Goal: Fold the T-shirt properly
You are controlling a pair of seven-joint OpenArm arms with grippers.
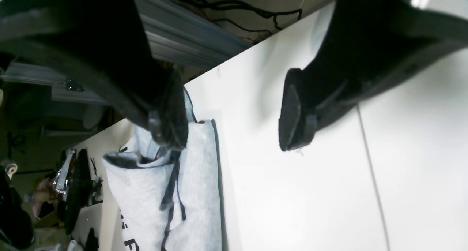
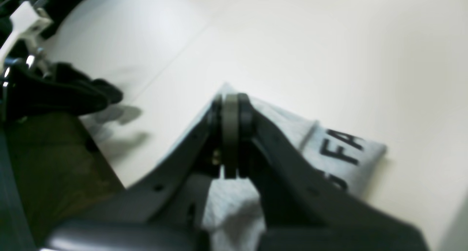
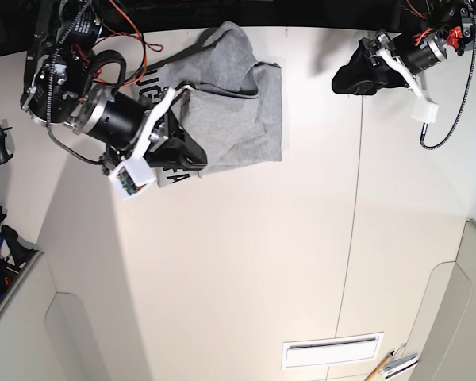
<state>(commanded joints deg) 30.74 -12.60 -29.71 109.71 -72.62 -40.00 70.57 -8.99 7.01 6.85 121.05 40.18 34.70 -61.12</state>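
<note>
We are holding our right tool above the T-shirt (image 3: 238, 103), its jaws shut and empty over the grey cloth beside the black lettering, likely to carry that edge over for a fold. Our left tool (image 1: 234, 119) is gaping wide and empty over the bare worktop (image 3: 246, 262), well apart from the shirt, which is lying rumpled at the worktop's far edge.

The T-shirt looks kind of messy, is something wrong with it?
Yes. The T-shirt is bunched and creased near the table's far edge, not spread flat. One corner is turned over so its black lettering shows, and the right gripper is shut and empty above the shirt.
</note>
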